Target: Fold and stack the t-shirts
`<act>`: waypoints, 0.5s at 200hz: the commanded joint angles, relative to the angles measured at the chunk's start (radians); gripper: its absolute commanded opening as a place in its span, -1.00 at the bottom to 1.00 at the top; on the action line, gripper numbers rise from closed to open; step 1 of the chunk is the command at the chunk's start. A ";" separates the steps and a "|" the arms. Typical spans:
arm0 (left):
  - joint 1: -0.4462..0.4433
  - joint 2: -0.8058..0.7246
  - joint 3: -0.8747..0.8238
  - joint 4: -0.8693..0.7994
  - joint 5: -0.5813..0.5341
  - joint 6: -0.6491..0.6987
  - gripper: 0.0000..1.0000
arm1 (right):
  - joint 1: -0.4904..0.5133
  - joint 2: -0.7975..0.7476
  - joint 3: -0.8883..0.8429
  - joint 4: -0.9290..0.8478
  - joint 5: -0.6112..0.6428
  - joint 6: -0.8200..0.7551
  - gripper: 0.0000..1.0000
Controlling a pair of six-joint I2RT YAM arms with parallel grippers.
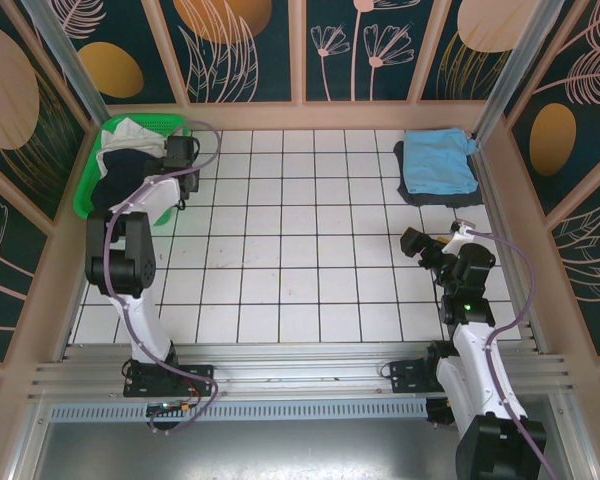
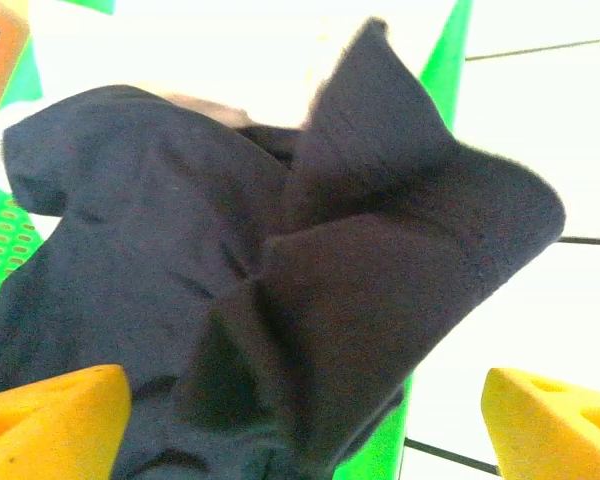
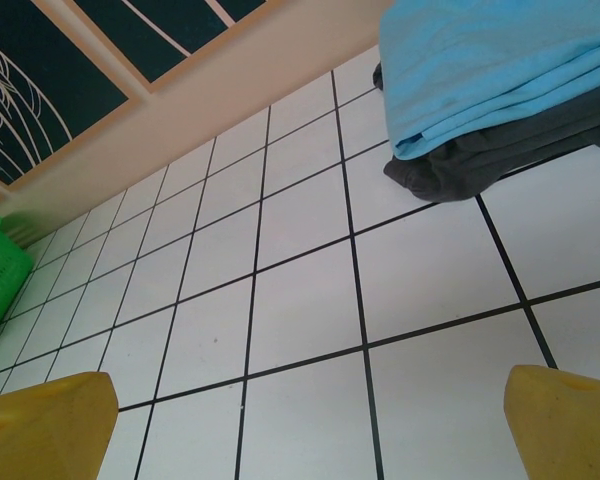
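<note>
A white tiled bench (image 1: 280, 260) fills the booth, hemmed by dark wall panels (image 1: 245, 45) painted with leaves. In its far left corner a green basket (image 1: 85, 195) holds a bunched navy shirt (image 2: 180, 280), with a white shirt (image 1: 130, 132) behind it. The left fingers (image 2: 50, 415) stand wide apart, the navy folds rising between them unpinched. In the far right corner a folded light blue shirt (image 1: 440, 160) lies on a dark grey shirt (image 3: 480, 160). The right fingers (image 3: 45, 425) spread wide over bare tiles, near that pile.
</note>
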 commanded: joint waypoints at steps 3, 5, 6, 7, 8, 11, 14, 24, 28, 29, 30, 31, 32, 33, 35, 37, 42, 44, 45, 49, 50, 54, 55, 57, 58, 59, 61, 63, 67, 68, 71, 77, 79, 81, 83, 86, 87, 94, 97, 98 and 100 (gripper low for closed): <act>0.008 -0.128 0.028 -0.049 0.084 -0.107 0.97 | -0.008 -0.004 -0.008 0.043 -0.004 0.014 0.98; 0.009 -0.133 0.029 -0.048 0.084 -0.110 0.97 | -0.008 -0.004 -0.008 0.043 -0.005 0.014 0.98; 0.008 -0.135 0.029 -0.047 0.083 -0.112 0.97 | -0.008 -0.003 -0.009 0.043 -0.005 0.014 0.98; 0.009 -0.138 0.028 -0.046 0.082 -0.114 0.97 | -0.008 -0.003 -0.009 0.043 -0.005 0.014 0.98; 0.009 -0.140 0.028 -0.047 0.082 -0.116 0.97 | -0.008 -0.003 -0.009 0.043 -0.006 0.014 0.98; 0.008 -0.146 0.028 -0.043 0.078 -0.124 0.97 | -0.008 -0.003 -0.008 0.042 -0.007 0.015 0.98; 0.009 -0.150 0.029 -0.042 0.071 -0.130 0.97 | -0.009 -0.005 -0.009 0.043 -0.009 0.014 0.98; 0.010 -0.154 0.039 -0.039 0.035 -0.150 0.97 | -0.009 -0.006 -0.009 0.041 -0.011 0.014 0.98; 0.012 -0.149 0.053 -0.046 0.019 -0.162 0.97 | -0.009 -0.007 -0.009 0.041 -0.013 0.014 0.98; 0.013 -0.147 0.056 -0.048 0.015 -0.165 0.97 | -0.009 -0.007 -0.010 0.041 -0.013 0.014 0.98; 0.015 -0.145 0.056 -0.052 0.013 -0.168 0.97 | -0.009 -0.007 -0.009 0.040 -0.013 0.015 0.98; 0.017 -0.142 0.062 -0.055 0.010 -0.172 0.97 | -0.009 -0.007 -0.010 0.040 -0.013 0.015 0.98; 0.017 -0.140 0.071 -0.060 0.006 -0.176 0.97 | -0.009 -0.007 -0.011 0.040 -0.014 0.015 0.98; 0.020 -0.137 0.071 -0.063 0.005 -0.181 0.97 | -0.009 -0.008 -0.011 0.041 -0.014 0.015 0.98; 0.024 -0.130 0.083 -0.076 0.001 -0.189 0.97 | -0.009 -0.008 -0.010 0.040 -0.014 0.015 0.98; 0.026 -0.121 0.100 -0.087 0.000 -0.200 0.97 | -0.009 -0.009 -0.011 0.040 -0.014 0.015 0.98; 0.043 -0.097 0.129 -0.125 0.002 -0.227 0.97 | -0.009 -0.010 -0.010 0.038 -0.015 0.015 0.98; 0.046 -0.088 0.153 -0.139 0.004 -0.240 0.97 | -0.009 -0.011 -0.010 0.037 -0.015 0.016 0.98; 0.048 -0.081 0.160 -0.146 0.004 -0.246 0.97 | -0.009 -0.011 -0.010 0.037 -0.015 0.016 0.98; 0.061 -0.060 0.191 -0.176 0.015 -0.269 0.97 | -0.008 -0.013 -0.010 0.036 -0.016 0.016 0.98; 0.066 -0.054 0.201 -0.185 0.019 -0.274 0.97 | -0.009 -0.013 -0.010 0.035 -0.016 0.016 0.98; 0.078 -0.033 0.229 -0.210 0.037 -0.295 0.97 | -0.009 -0.015 -0.010 0.034 -0.016 0.015 0.98; 0.080 -0.028 0.236 -0.217 0.042 -0.301 0.97 | -0.009 -0.015 -0.011 0.034 -0.016 0.015 0.98; 0.087 -0.018 0.247 -0.227 0.055 -0.310 0.97 | -0.009 -0.016 -0.011 0.034 -0.016 0.015 0.98; 0.092 -0.013 0.247 -0.231 0.060 -0.313 0.97 | -0.009 -0.017 -0.010 0.034 -0.016 0.014 0.98; 0.092 -0.009 0.260 -0.236 0.066 -0.317 0.97 | -0.009 -0.017 -0.010 0.034 -0.017 0.014 0.98; 0.097 0.001 0.269 -0.245 0.082 -0.324 0.97 | -0.009 -0.018 -0.009 0.033 -0.016 0.015 0.98; 0.105 0.010 0.280 -0.251 0.088 -0.330 0.96 | -0.009 -0.018 -0.011 0.032 -0.016 0.015 0.98; 0.113 0.026 0.295 -0.262 0.114 -0.338 0.94 | -0.008 -0.020 -0.011 0.032 -0.016 0.015 0.98; 0.115 0.030 0.299 -0.263 0.120 -0.337 0.94 | -0.009 -0.021 -0.012 0.033 -0.015 0.015 0.98; 0.117 0.041 0.309 -0.267 0.138 -0.341 0.93 | -0.011 -0.023 -0.012 0.031 -0.015 0.015 0.98; 0.118 0.063 0.327 -0.274 0.167 -0.341 0.92 | -0.010 -0.028 -0.011 0.029 -0.015 0.016 0.98; 0.118 0.067 0.332 -0.276 0.174 -0.338 0.92 | -0.010 -0.029 -0.011 0.029 -0.016 0.015 0.98; 0.118 0.074 0.336 -0.278 0.187 -0.337 0.91 | -0.011 -0.030 -0.012 0.028 -0.016 0.015 0.98; 0.118 0.081 0.339 -0.278 0.200 -0.336 0.90 | -0.012 -0.031 -0.012 0.027 -0.015 0.015 0.98; 0.118 0.086 0.341 -0.277 0.220 -0.337 0.88 | -0.011 -0.032 -0.012 0.026 -0.016 0.015 0.98; 0.118 0.088 0.343 -0.277 0.227 -0.337 0.88 | -0.011 -0.032 -0.012 0.027 -0.016 0.014 0.98; 0.118 0.100 0.342 -0.273 0.263 -0.336 0.87 | -0.012 -0.037 -0.012 0.026 -0.015 0.014 0.98; 0.118 0.103 0.339 -0.270 0.279 -0.337 0.86 | -0.013 -0.039 -0.012 0.025 -0.015 0.014 0.98; 0.118 0.104 0.338 -0.269 0.285 -0.338 0.86 | -0.012 -0.040 -0.012 0.025 -0.014 0.014 0.98; 0.119 0.106 0.336 -0.266 0.294 -0.338 0.85 | -0.012 -0.040 -0.013 0.024 -0.014 0.014 0.98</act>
